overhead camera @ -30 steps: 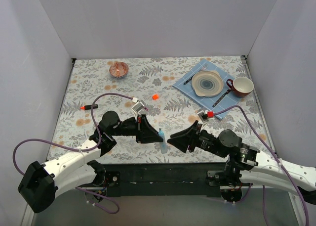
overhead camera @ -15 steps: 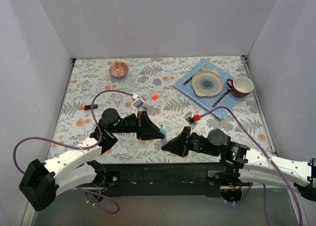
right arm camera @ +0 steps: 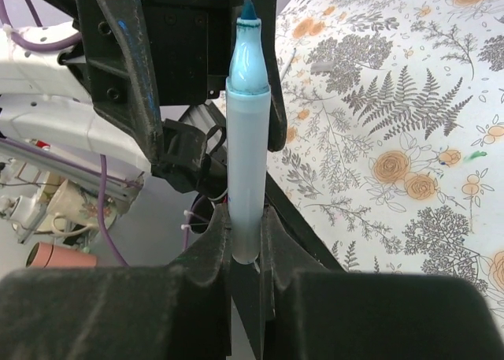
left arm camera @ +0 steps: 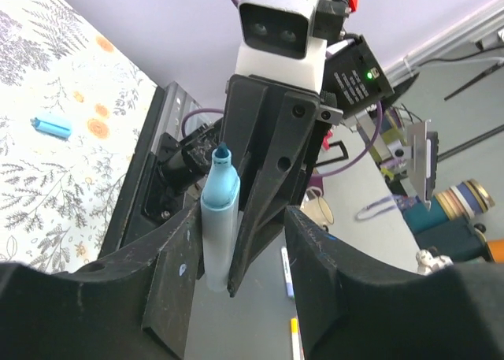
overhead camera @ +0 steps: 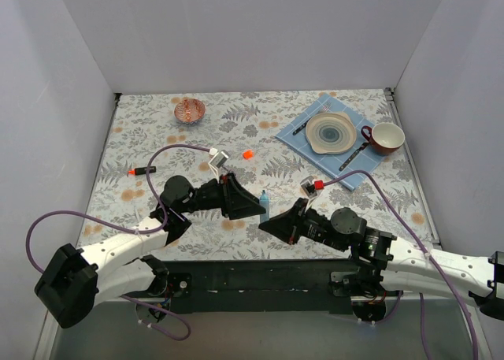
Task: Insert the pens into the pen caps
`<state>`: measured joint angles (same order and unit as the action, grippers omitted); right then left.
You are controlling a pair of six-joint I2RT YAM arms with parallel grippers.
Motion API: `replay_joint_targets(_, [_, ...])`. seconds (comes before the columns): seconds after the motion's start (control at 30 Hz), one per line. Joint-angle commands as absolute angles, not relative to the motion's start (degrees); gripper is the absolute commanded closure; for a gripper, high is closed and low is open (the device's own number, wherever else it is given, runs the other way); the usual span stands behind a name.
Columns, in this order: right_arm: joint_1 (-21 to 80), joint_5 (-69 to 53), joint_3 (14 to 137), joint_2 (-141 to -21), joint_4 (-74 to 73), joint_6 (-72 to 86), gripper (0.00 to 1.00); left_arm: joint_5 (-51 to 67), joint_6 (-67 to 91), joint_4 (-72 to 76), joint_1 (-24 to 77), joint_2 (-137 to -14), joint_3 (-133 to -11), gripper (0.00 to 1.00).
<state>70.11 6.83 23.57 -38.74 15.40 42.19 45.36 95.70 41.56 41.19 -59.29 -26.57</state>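
Clamping the light-blue marker by its back end with the right pincer, jaws snug on the barrel, bare tip pointing away. Holding the left pincer partly open, gripping nothing, just straddling the marker's tip end. Can't tell if touching it. Hanging both over the near part of the counter. Spotting a light-blue cap lying flat on the counter in the left wrist view. Further back, seeing an orange cap mid-counter and a black marker with orange end well off left. Way at the back, noticing a bowl, plate and mug.
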Motion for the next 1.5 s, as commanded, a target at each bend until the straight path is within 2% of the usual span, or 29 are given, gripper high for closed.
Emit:
replay_joint_targets(0.0, [70.0, 10.4, 23.5, -38.9, 21.3, 41.8, 0.99, 41.7, 96.8, 45.3, 41.7, -58.8, -25.7, 0.57])
replay_joint_targets(0.6, [70.0, 7.8, 21.5, -41.6, 28.3, 43.2, 0.99, 40.5, 101.4, 59.5, 42.7, -65.4, -22.2, 0.57])
replay_joint_targets(0.67, [70.0, 7.7, 21.4, -41.7, 28.3, 43.5, 0.99, 40.6, 101.9, 60.9, 42.8, -66.0, -22.3, 0.61])
replay_joint_targets(0.83, [70.0, 8.7, 21.1, -41.7, 28.6, 43.9, 0.99, 41.3, 103.0, 63.4, 42.9, -66.7, -21.8, 0.9])
replay_joint_targets(0.9, [70.0, 9.1, 20.9, -41.7, 28.7, 44.3, 0.99, 41.4, 103.4, 64.1, 43.1, -67.0, -21.4, 0.92])
replay_joint_targets(0.97, [69.9, 9.8, 20.7, -41.9, 29.0, 44.5, 0.99, 41.6, 103.8, 65.2, 43.5, -67.5, -21.2, 0.9])
replay_joint_targets(1.07, [70.0, 10.8, 20.6, -41.7, 29.9, 44.6, 0.99, 41.5, 105.2, 67.6, 43.9, -68.3, -20.6, 0.74])
replay_joint_targets(1.1, [70.0, 11.3, 20.4, -41.4, 30.1, 44.6, 0.99, 41.4, 105.5, 68.0, 43.9, -68.8, -20.5, 0.73])
replay_joint_targets(1.37, [69.9, 14.1, 17.8, -40.2, 34.4, 45.6, 0.99, 40.1, 106.5, 71.5, 45.3, -70.9, -19.9, 0.72])
replay_joint_targets(1.47, [70.0, 14.2, 17.5, -40.3, 35.0, 45.6, 0.99, 39.4, 107.1, 72.9, 45.6, -71.5, -19.5, 0.9])
